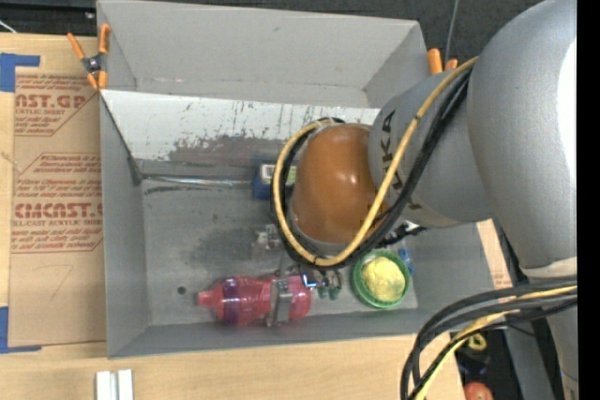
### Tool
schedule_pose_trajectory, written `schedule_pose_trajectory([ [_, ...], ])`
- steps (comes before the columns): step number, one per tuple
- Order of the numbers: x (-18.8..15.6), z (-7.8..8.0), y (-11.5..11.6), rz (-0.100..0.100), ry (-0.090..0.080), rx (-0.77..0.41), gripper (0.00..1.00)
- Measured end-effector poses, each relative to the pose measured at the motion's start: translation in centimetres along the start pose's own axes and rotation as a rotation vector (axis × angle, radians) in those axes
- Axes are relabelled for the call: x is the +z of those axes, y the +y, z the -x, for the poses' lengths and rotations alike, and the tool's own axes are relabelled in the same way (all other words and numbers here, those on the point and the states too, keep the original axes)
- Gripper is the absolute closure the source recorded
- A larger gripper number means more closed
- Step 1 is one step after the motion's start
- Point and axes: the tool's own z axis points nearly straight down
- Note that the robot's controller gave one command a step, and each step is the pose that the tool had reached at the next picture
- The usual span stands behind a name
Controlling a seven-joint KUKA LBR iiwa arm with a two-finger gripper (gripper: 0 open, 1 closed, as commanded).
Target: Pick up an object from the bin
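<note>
My gripper [311, 280] is low in the bin's front middle, mostly hidden under the arm's orange dome; some grey metal parts of it show below the dome. A pink-red plastic bottle [246, 301] lies on its side along the front wall, its right end right under the gripper. A round green tub with yellow inside [382, 280] sits just right of the gripper. A small blue and white thing [262, 180] peeks out at the dome's far left side.
The arm and its looped yellow-black cables cover the bin's right half. The left half of the floor is bare scratched metal, with a sloping back wall behind it.
</note>
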Motion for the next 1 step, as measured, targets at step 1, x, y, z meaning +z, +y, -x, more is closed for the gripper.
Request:
schedule_pose_trajectory([
  [1,2.83,0.29,1.56,0.005,-0.023,0.072,0.0],
])
